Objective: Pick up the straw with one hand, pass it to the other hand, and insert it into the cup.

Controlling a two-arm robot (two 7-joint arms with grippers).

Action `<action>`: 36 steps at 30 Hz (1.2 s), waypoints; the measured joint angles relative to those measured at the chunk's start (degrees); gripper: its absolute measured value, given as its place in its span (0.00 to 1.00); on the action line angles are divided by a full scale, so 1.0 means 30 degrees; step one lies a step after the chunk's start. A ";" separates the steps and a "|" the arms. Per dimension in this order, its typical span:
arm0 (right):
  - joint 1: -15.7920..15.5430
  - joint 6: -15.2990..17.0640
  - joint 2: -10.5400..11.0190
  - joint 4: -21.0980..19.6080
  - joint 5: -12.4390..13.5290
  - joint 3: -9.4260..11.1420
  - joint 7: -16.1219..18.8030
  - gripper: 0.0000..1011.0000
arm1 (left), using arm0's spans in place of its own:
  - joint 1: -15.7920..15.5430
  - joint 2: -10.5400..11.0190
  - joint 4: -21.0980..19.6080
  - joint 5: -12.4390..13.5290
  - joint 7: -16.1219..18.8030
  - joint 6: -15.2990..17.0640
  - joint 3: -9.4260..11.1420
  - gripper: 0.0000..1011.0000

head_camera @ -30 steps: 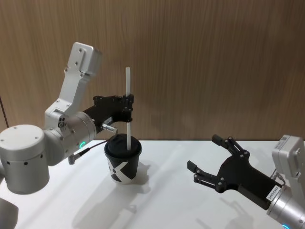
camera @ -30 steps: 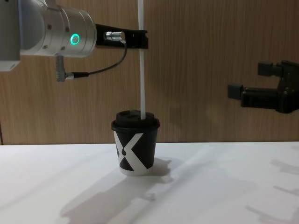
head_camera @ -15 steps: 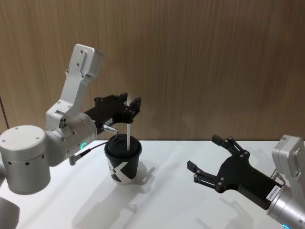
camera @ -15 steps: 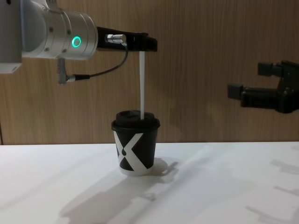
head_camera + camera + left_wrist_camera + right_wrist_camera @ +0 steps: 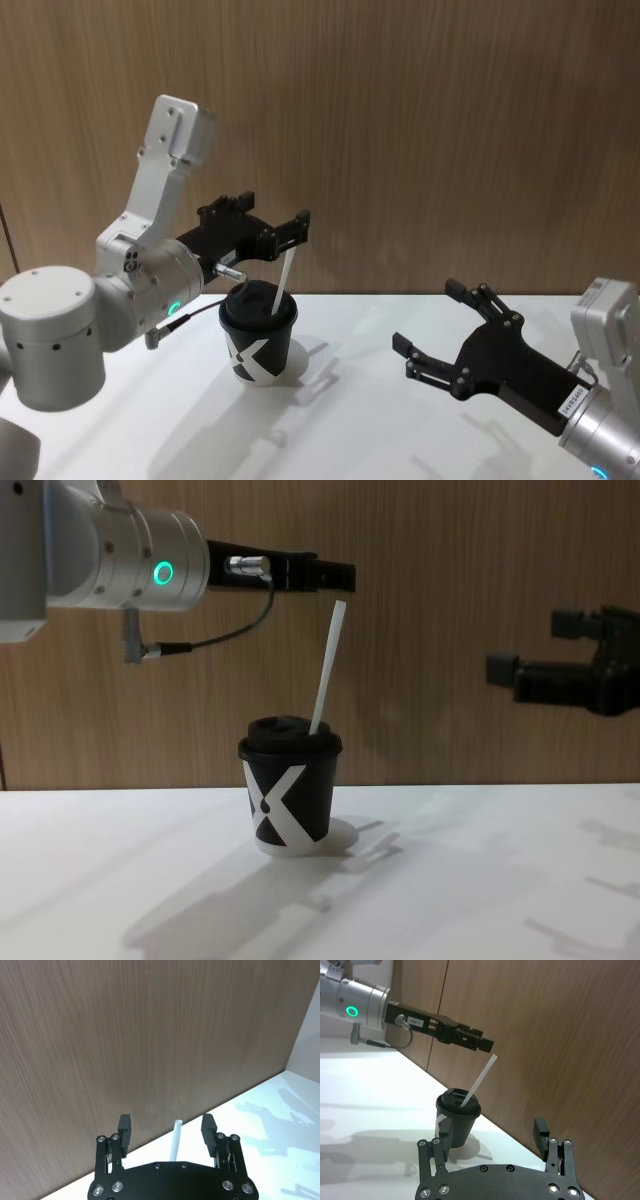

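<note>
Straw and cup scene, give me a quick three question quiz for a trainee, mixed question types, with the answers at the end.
1. True or false: the left gripper is clamped on the straw.
2. How does the straw sit in the cup? A upright, B leaning, C lying on the table.
3. Fill in: the right gripper hangs ___ and apart from the cup.

Key: 1 false, it is open above the straw. 2 B, tilted in the lid. 3 open.
</note>
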 joint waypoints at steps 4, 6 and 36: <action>0.0103 0.0417 -0.0178 -0.0135 0.0272 0.0053 -0.0239 0.99 | 0.0329 0.0187 -0.0250 0.0002 -0.0073 -0.0368 -0.0072 0.95; 0.0192 0.0771 -0.0347 -0.0243 0.0504 0.0120 -0.0438 0.99 | 0.0585 0.0354 -0.0435 0.0000 -0.0143 -0.0678 -0.0142 0.99; 0.1160 0.4754 -0.2550 -0.0857 0.3793 0.1161 -0.3254 0.99 | 0.1876 0.2218 -0.1298 -0.0301 -0.2066 -0.3041 0.0201 0.99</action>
